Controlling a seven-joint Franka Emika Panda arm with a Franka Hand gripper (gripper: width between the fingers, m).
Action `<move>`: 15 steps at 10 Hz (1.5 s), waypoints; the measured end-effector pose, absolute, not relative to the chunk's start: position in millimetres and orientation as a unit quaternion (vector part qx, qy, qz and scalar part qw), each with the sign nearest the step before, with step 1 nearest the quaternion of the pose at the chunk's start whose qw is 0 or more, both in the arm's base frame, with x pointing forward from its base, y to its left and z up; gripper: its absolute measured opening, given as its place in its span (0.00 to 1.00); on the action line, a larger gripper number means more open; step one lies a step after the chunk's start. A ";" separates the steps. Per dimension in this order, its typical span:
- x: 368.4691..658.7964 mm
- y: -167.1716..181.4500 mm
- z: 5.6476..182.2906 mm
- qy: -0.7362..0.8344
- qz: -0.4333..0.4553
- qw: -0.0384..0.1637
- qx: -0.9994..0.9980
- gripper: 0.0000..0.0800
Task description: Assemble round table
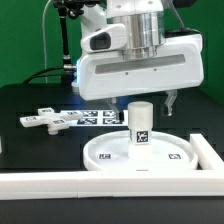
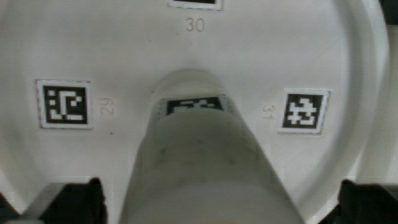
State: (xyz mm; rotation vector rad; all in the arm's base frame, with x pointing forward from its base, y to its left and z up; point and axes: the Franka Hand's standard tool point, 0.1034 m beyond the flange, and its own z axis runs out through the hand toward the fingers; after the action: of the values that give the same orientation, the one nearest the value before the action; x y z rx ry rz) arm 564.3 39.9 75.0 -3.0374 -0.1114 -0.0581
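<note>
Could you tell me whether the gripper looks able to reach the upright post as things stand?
Probably yes: the gripper hangs open directly over the post, which stands upright on the disc, with its fingers spread to either side and nothing in the way.

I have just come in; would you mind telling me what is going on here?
The arm's open gripper hangs over the short post, which stands upright on the round disc, its fingers either side without gripping. The cross-shaped piece lies apart on the table at the exterior view's left.
</note>
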 end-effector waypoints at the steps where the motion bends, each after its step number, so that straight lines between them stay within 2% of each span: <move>1: 564.1 39.7 74.6 -0.070 -0.020 0.050 -0.996 0.81; 3: 563.7 39.1 73.9 -0.134 -0.022 0.048 -0.990 0.81; 6: 562.7 45.9 73.7 -0.294 -0.023 0.030 -0.955 0.81; 10: 561.7 42.4 72.5 -0.416 -0.023 0.027 -0.909 0.81; 15: 571.5 50.8 74.5 -0.616 -0.008 -0.012 -0.788 0.81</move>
State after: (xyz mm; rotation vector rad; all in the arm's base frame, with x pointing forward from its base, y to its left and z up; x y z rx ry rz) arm 571.5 50.8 74.5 -2.4938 -1.9493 -0.0246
